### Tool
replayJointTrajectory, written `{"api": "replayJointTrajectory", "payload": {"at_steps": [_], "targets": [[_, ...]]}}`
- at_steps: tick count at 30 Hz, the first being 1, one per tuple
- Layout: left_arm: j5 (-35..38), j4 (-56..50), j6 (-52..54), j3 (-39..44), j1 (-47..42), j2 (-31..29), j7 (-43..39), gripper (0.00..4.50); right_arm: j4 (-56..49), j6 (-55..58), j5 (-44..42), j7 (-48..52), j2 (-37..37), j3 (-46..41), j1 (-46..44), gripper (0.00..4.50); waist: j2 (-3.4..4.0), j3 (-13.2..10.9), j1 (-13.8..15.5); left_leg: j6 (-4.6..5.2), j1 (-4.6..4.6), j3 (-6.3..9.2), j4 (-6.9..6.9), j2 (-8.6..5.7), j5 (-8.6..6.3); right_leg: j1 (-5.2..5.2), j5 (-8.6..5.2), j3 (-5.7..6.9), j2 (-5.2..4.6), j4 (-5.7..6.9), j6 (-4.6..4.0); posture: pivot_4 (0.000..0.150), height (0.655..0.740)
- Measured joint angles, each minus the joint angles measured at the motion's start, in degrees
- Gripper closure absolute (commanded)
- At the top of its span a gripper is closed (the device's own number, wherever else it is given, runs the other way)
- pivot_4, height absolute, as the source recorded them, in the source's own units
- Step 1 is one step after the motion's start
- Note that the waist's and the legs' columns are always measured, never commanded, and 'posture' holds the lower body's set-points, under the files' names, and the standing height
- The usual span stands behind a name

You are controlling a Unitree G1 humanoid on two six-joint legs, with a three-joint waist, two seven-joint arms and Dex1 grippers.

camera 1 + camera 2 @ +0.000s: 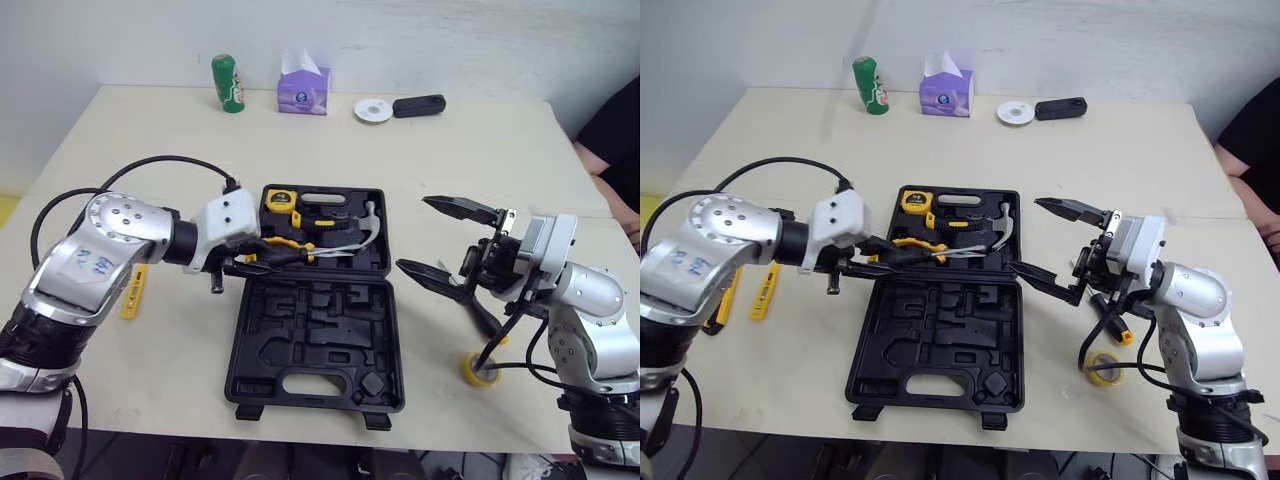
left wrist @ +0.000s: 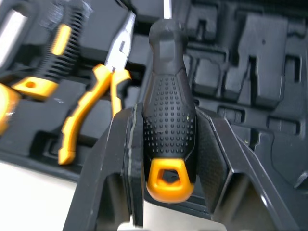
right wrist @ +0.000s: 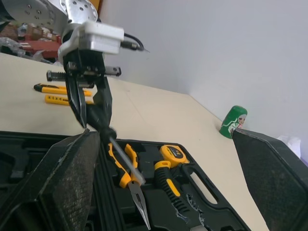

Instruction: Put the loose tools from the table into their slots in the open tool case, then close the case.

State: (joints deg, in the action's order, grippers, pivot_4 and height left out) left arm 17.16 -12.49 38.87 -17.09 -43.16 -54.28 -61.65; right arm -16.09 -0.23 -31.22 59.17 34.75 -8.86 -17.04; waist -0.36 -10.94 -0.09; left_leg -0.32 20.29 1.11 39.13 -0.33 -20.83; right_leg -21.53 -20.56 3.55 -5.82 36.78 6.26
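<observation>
Tool case (image 1: 315,340) lies open mid-bench (image 1: 450,150), a rigid shell with moulded slots. Your right claw (image 1: 412,233) hangs wide open just beside it. Your left claw (image 1: 243,262) is clamped on the screwdriver (image 2: 169,134) over the case's left edge. Expect it to be light and stiff, and the dotted handle is your best hold.

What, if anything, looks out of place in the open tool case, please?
The orange-handled pliers lie slanted across the moulded recesses of the tool case, handles spread, apparently not seated in a slot. The left gripper holds a screwdriver close by.
</observation>
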Motion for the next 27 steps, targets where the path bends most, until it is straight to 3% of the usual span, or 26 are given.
{"api": "replayJointTrajectory", "payload": {"at_steps": [3,6,14,21,27], "targets": [[-3.6,0.2,-1.5,-3.9,-2.2,0.7,-1.4,3.42,-1.2,1.1,0.4,-1.1,0.0,0.5,0.0,0.00,0.00,0.0,0.0,0.00,0.00,0.00,0.01,0.00,0.00,0.00,0.00,-0.03,0.00,0.00,0.00,0.150,0.7400],[-10.9,0.3,-10.1,-9.3,-3.0,1.3,-3.4,3.42,-2.6,2.4,0.5,-2.4,0.0,1.8,-0.3,0.00,0.00,0.0,0.0,0.00,0.01,-0.01,0.01,-0.01,0.00,0.00,0.00,-0.04,0.00,-0.03,0.00,0.150,0.7400],[-15.4,2.8,-8.4,-11.0,-3.4,6.6,-2.8,3.42,-3.8,2.7,1.0,-2.8,0.8,1.6,3.7,0.00,-0.02,0.0,0.1,0.03,0.03,0.02,0.05,0.00,0.02,0.00,0.01,-0.02,-0.01,0.00,0.01,0.150,0.7400],[-16.2,2.6,-7.6,-10.4,-3.8,6.0,-5.8,3.42,-3.0,-2.5,0.9,0.7,1.2,-1.4,10.7,0.00,-0.02,0.0,0.2,0.04,0.03,0.02,0.05,-0.01,0.02,0.01,0.01,-0.03,-0.01,0.01,0.02,0.150,0.7400],[-16.7,3.9,-8.3,-9.7,-3.6,4.6,-7.4,3.42,4.1,-9.4,0.9,7.5,3.1,-5.0,16.2,0.00,-0.02,0.0,0.2,0.08,0.00,-0.01,0.07,-0.02,0.04,0.04,0.03,-0.07,-0.01,0.05,0.05,0.150,0.7400]]}}
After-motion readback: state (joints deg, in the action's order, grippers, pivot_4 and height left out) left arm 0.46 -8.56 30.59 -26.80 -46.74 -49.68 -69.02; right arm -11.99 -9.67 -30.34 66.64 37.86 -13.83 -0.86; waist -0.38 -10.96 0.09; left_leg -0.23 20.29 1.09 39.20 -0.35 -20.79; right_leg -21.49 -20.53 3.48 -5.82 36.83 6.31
